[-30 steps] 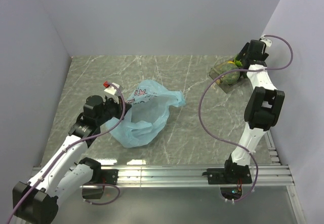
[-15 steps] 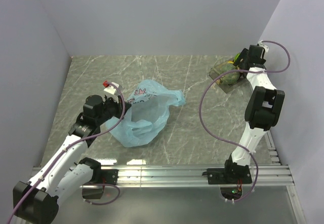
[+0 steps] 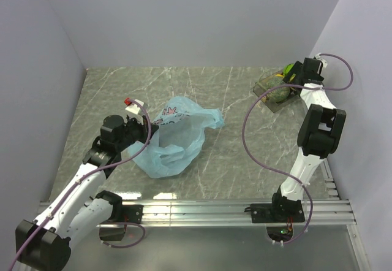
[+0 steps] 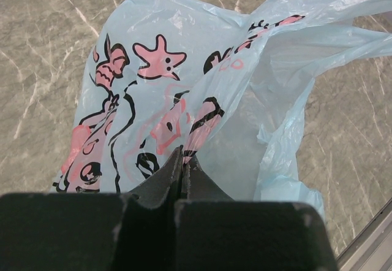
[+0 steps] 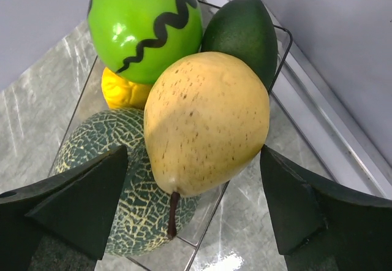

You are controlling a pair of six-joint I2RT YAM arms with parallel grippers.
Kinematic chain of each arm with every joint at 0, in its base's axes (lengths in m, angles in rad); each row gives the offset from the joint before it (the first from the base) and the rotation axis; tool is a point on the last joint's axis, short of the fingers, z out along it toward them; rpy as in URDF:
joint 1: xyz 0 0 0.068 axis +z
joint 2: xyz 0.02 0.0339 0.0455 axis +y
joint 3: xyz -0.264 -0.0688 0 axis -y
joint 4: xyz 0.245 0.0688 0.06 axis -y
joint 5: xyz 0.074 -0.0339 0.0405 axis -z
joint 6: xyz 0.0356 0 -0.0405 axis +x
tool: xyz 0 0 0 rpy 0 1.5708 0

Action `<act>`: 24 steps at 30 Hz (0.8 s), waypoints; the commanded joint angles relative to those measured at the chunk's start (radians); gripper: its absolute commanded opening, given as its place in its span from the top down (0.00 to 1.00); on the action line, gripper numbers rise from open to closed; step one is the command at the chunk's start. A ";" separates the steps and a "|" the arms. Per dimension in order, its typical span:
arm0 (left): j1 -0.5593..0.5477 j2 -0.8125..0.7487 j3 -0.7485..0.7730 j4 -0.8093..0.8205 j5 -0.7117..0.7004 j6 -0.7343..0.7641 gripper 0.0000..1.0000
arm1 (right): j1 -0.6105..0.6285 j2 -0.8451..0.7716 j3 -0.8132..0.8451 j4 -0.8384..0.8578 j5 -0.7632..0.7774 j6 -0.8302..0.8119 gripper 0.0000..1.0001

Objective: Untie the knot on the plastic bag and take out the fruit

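Note:
The light-blue plastic bag (image 3: 174, 141) with pink cartoon prints lies slack on the table's left half, its mouth (image 4: 269, 99) gaping. My left gripper (image 4: 182, 155) is shut on a fold of the bag's printed rim. No knot shows. My right gripper (image 5: 193, 152) is open at the far right over a clear tray (image 5: 282, 39) holding the fruit. A speckled yellow pear (image 5: 205, 121) lies between the open fingers on top of a netted melon (image 5: 116, 185). Behind them are a bright green ball (image 5: 144, 29), a dark green oval (image 5: 242, 35) and a small yellow fruit (image 5: 122, 90).
The tray (image 3: 262, 87) stands in the far right corner beside the right wall and a metal rail (image 5: 331, 118). Grey walls close the table on the left, back and right. An aluminium rail (image 3: 202, 211) with both arm bases runs along the near edge.
My right gripper's jaws have spread wider around the pear and the wrist has sunk slightly toward the tray. The left arm and the bag have not moved.

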 commanded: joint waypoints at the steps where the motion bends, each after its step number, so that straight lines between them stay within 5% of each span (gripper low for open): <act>1: 0.004 -0.021 0.025 0.026 0.008 0.007 0.99 | -0.008 -0.034 0.000 0.011 -0.010 0.008 0.05; 24: 0.004 -0.044 0.023 0.023 0.014 0.003 1.00 | -0.007 -0.113 -0.140 0.062 -0.036 0.033 0.05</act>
